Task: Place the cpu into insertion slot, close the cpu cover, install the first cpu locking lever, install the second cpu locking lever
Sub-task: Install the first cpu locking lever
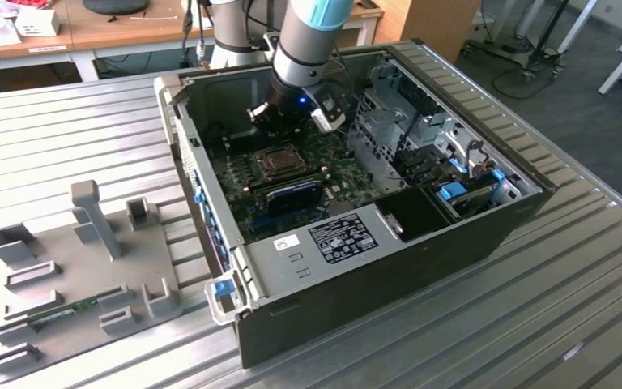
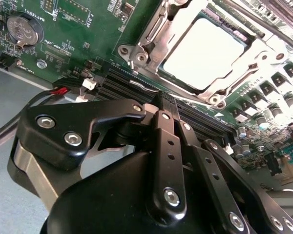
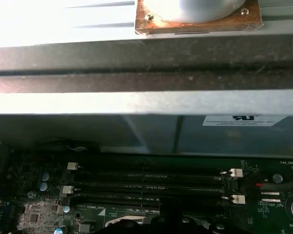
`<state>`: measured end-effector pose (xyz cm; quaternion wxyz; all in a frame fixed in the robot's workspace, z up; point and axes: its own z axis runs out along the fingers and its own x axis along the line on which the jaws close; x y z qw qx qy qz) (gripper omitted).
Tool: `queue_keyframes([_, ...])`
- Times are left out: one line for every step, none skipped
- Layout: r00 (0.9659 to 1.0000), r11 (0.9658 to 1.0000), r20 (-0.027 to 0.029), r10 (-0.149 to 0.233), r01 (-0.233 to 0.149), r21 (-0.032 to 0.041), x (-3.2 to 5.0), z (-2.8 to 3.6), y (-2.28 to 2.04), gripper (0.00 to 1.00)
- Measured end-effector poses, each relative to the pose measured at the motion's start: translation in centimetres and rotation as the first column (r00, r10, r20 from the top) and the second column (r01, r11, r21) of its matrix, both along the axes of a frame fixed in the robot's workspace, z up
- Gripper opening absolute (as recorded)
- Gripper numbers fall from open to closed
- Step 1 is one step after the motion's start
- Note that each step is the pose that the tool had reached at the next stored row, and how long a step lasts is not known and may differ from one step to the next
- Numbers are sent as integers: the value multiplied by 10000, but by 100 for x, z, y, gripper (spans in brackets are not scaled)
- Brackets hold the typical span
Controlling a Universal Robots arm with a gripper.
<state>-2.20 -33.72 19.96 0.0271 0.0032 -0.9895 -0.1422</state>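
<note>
Exterior view, nearest edge first: a ribbed metal surface (image 1: pixel 570 267) carries a grey fixture plate (image 1: pixel 74 267) toward the exterior view's left. Upright blocks stand on the plate, and a small green circuit strip (image 1: pixel 68 310) lies in one of its holders. Just beside the plate, an open computer case (image 1: pixel 398 308) lies on its side with the green motherboard (image 1: pixel 338 174) facing up.

The insertion slot (image 1: pixel 279 162) sits about mid-board. In the second wrist view the cpu (image 2: pixel 205 51) is seated in that slot, silvery top up. The cpu cover (image 2: pixel 244 73) lies flat around it as a metal frame. A thin metal lever (image 2: pixel 155 30) runs along one side of the frame; whether it is hooked down cannot be told.

Just beyond the slot, the end effector (image 1: pixel 286 121) (image 2: pixel 162 100) hangs close over the long black memory slots (image 2: pixel 122 83). Its two fingers are pressed together at the tips with nothing between them. It is apart from the cpu and the cover. A coin battery (image 2: pixel 20 29) sits on the board off to one side.

In the first wrist view the memory slots (image 3: pixel 151 185) lie in parallel rows with white latches (image 3: pixel 236 172) at their ends, and the grey inner wall of the case (image 3: pixel 136 131) stands behind them.

Farther back, the arm (image 1: pixel 305 40) rises out of the case, with wooden desks (image 1: pixel 127 28) behind it.
</note>
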Motion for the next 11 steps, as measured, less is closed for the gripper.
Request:
queue_keyframes([10000,10000,-1,0,0,2,4,0,0,11])
queue_keyframes([10000,10000,1,0,0,8,7,-1,0,11])
queue_keyframes([10000,10000,2,-1,1,15,7,-2,1,11])
queue_keyframes([10000,10000,1,-1,1,18,7,-2,2,11])
queue_keyframes([10000,10000,0,0,0,18,8,-2,4,11])
queue_keyframes([10000,10000,1,0,0,18,8,-2,7,11])
queue_keyframes([10000,10000,0,0,0,18,8,-2,10,11])
queue_keyframes([10000,10000,0,0,0,17,7,-2,14,11])
queue_keyframes([10000,10000,0,0,0,18,7,-2,18,11])
queue_keyframes([10000,10000,0,0,0,17,7,-2,24,11])
queue_keyframes([10000,10000,0,-1,1,18,7,-3,30,11])
